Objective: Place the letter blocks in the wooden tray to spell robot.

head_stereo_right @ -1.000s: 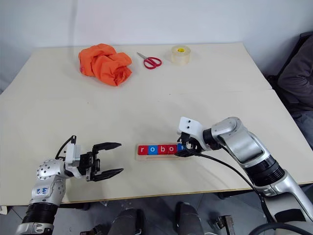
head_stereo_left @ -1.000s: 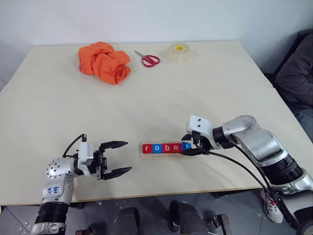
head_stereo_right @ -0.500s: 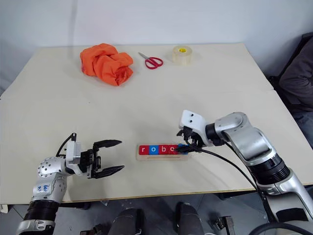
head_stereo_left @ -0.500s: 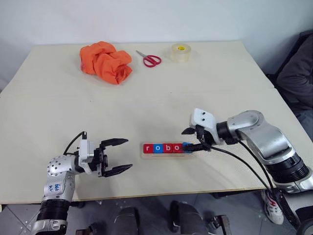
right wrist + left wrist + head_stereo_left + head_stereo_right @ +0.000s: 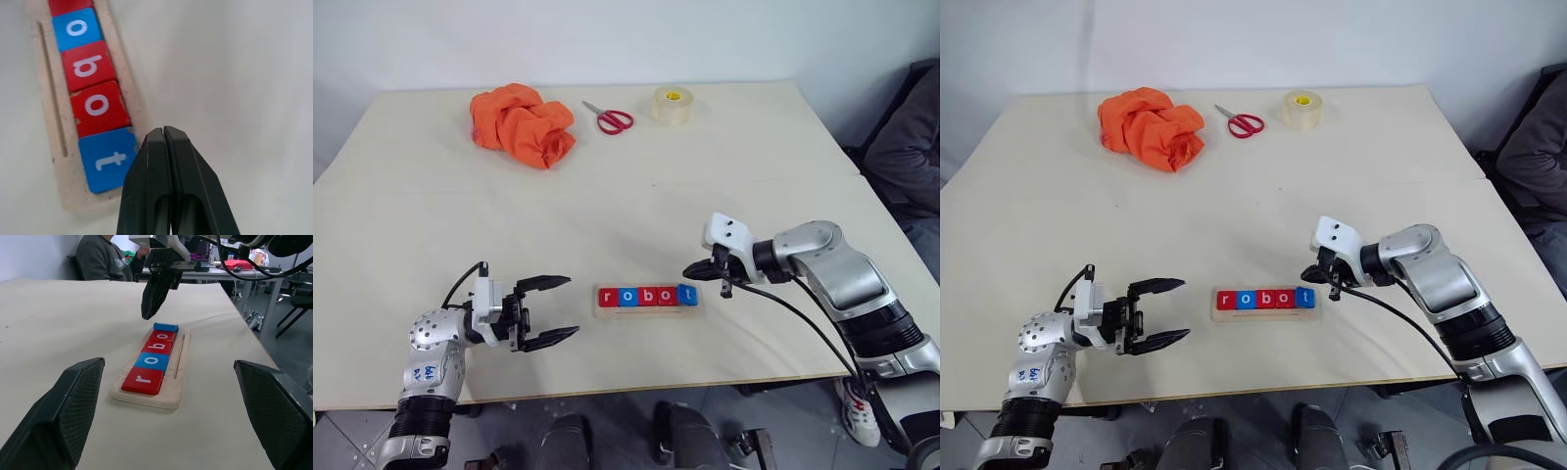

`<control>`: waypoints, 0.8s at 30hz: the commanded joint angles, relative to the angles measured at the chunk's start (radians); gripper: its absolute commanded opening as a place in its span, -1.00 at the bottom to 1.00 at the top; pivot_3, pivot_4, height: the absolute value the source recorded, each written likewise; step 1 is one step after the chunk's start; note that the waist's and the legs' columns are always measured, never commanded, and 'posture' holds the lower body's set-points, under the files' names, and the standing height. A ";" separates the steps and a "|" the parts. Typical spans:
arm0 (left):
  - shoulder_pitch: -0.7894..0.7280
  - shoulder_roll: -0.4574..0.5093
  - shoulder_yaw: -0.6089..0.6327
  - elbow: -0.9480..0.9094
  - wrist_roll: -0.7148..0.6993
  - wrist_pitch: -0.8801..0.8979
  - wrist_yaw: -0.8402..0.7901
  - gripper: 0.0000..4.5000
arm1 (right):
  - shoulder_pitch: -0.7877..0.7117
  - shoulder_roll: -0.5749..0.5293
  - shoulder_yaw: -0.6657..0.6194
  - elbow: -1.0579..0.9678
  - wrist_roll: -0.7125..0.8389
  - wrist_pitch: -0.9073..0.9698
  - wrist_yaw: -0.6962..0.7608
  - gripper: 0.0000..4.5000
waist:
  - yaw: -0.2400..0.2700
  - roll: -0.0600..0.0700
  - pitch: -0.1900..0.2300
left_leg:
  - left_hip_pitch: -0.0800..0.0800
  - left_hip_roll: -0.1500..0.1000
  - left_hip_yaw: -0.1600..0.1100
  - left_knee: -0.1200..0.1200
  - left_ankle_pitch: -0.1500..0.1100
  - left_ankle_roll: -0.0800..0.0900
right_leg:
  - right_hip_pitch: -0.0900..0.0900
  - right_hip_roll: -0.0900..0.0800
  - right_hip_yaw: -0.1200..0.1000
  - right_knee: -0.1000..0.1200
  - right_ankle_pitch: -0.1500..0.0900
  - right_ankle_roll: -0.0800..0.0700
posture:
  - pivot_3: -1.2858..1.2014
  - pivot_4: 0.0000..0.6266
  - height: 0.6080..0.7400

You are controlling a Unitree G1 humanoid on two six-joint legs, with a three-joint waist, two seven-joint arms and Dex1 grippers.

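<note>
From the head, the letter blocks [image 5: 647,296] are lying in the wooden tray [image 5: 647,311] near the tabletop's front edge, spelling robot, the left gripper [image 5: 551,311] gaping apart; from the right wrist, the right gripper [image 5: 165,134] is hovering pressed together, empty.

Five letter blocks [image 5: 647,296] in one tray [image 5: 647,311]: three red, two blue. Beyond the tray, at the table's [image 5: 411,215] far edge: one orange cloth [image 5: 522,123], one pair of scissors [image 5: 609,117], one tape roll [image 5: 673,105]. Two grippers flank the tray: left [image 5: 551,311], right [image 5: 697,271].
</note>
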 commanded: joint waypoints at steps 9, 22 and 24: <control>0.009 0.004 0.009 -0.022 -0.011 -0.014 0.005 1.00 | 0.012 0.019 0.011 -0.024 -0.020 -0.016 -0.010 -0.98 | 0.000 0.000 0.000 | 0.000 0.000 0.000 0.000 0.000 0.000 | 0.000 0.000 0.000 0.000 0.000 0.000 | 0.03 -0.52 1.00; -0.006 0.019 0.022 -0.018 0.066 -0.045 0.126 1.00 | 0.145 -0.115 -0.152 -0.124 0.091 -0.122 0.114 -0.41 | 0.007 0.000 0.000 | 0.000 0.000 0.000 0.000 0.000 0.000 | 0.001 0.000 0.000 -0.002 0.000 0.000 | 0.03 -0.52 1.00; -0.006 0.034 0.033 -0.023 0.100 -0.036 0.190 1.00 | 0.198 -0.121 -0.216 -0.106 0.140 -0.195 0.156 -0.11 | 0.005 0.000 0.000 | 0.000 0.000 0.000 0.000 0.000 0.001 | 0.001 0.000 0.000 -0.002 0.001 0.001 | 0.03 -0.52 1.00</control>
